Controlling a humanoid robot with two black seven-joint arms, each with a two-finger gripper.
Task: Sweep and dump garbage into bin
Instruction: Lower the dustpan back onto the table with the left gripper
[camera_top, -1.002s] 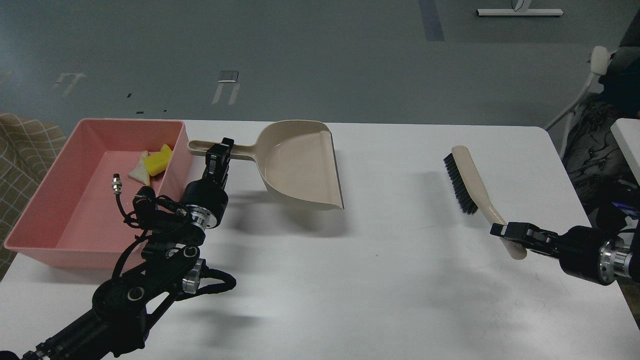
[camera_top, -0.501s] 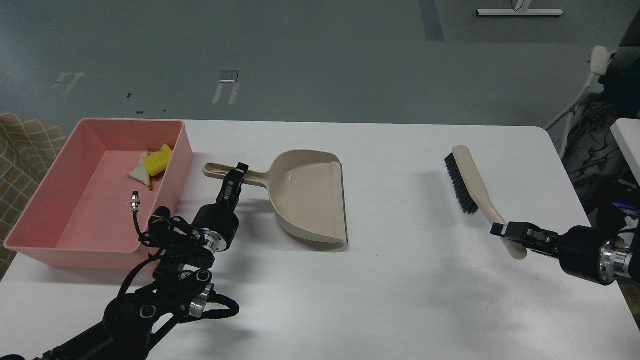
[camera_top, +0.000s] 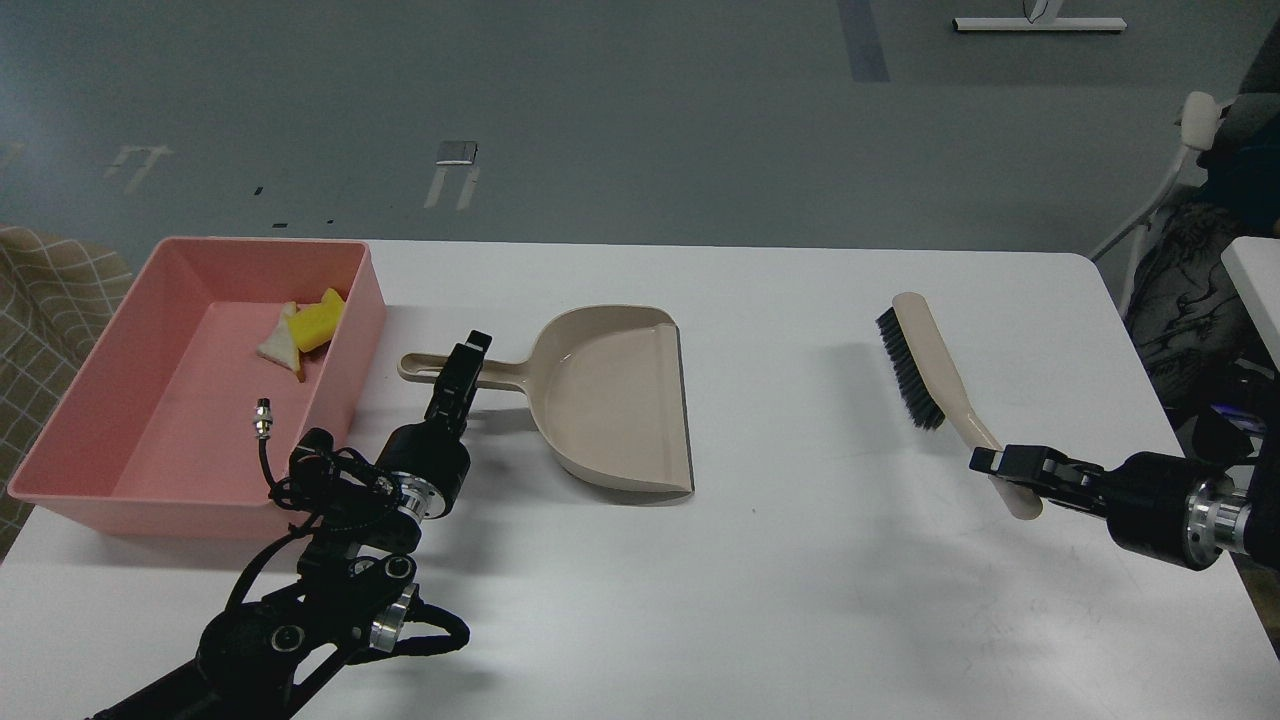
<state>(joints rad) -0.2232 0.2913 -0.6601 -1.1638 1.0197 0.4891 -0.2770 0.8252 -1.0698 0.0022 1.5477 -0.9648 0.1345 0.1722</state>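
Garbage (camera_top: 305, 330) sits in the pink bin (camera_top: 70, 420), so left gripper (camera_top: 458, 370) letting go of the dustpan (camera_top: 610, 400) handle and right gripper (camera_top: 1010, 468) clamping the brush (camera_top: 925, 365) look about finished.

White table (camera_top: 800, 560), pink bin (camera_top: 70, 400), beige dustpan (camera_top: 620, 400) resting flat

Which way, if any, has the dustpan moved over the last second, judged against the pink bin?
Yes. The dustpan, lowered by the left gripper, has come down toward the near edge of the table, from level with the bin's far rim to beside its middle.
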